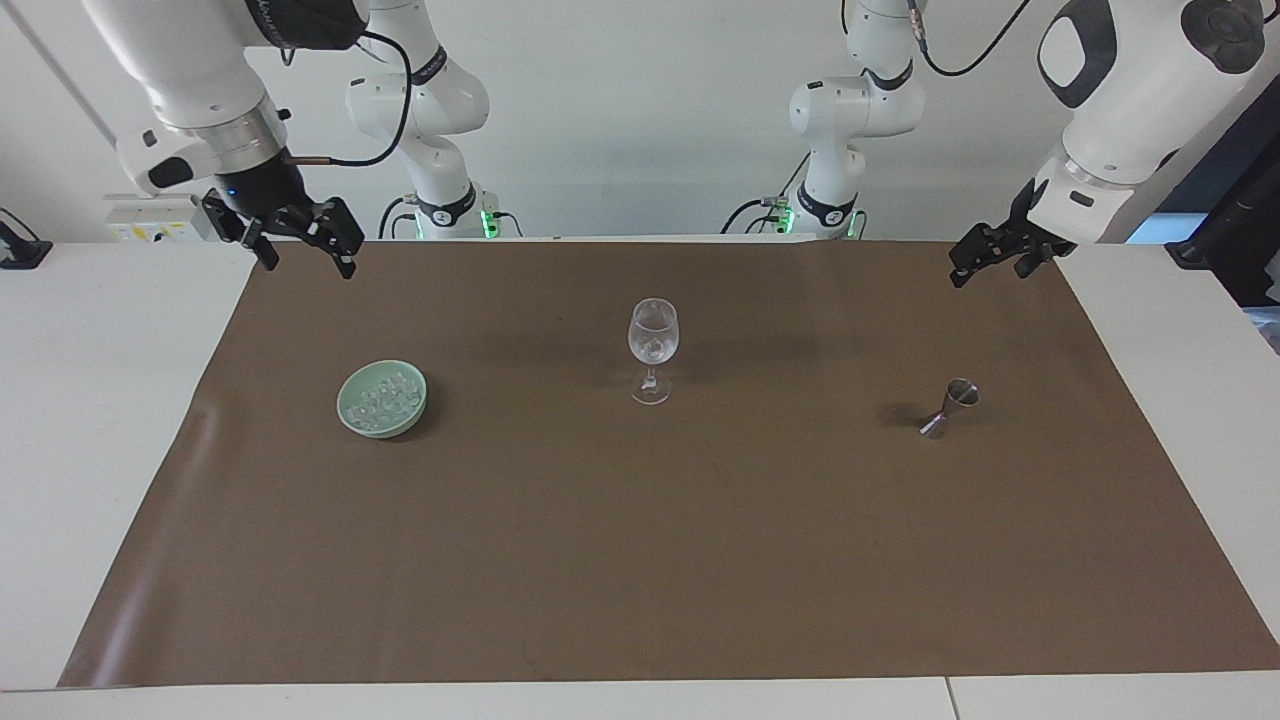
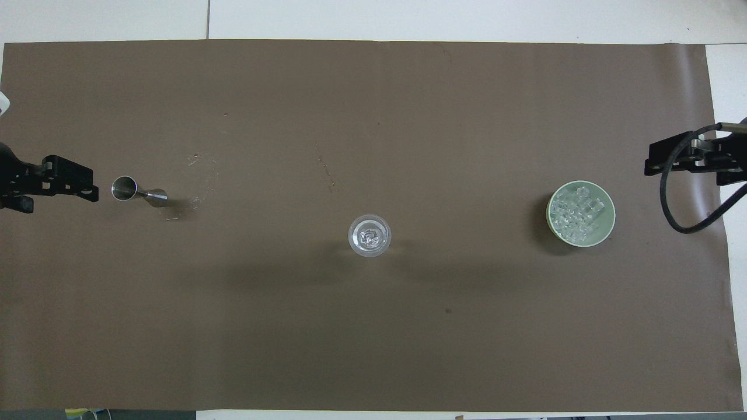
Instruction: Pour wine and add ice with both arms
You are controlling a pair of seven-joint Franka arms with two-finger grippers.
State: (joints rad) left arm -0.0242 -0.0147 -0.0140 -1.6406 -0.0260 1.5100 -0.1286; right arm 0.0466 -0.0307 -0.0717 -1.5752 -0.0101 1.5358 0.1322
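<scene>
Within bowl [image 2: 608, 224]: ice [image 2: 578, 213]

plain brown paper mat [image 1: 640, 560] on a white table [image 1: 90, 420]; pale green round bowl [image 1: 348, 420] of clear glassy ice cubes [image 1: 382, 400]; clear stemmed wine glass [image 1: 653, 345]; shiny steel hourglass jigger [image 1: 948, 408]; glossy white arms with black grippers.

Right arm: raised over its own end of the table.
Right gripper [image 1: 305, 258]: fingers spread apart, pointing down, holding nothing.
Left arm: raised over its own end of the table.
Left gripper [image 1: 985, 264]: fingers apart, tilted, empty.
</scene>
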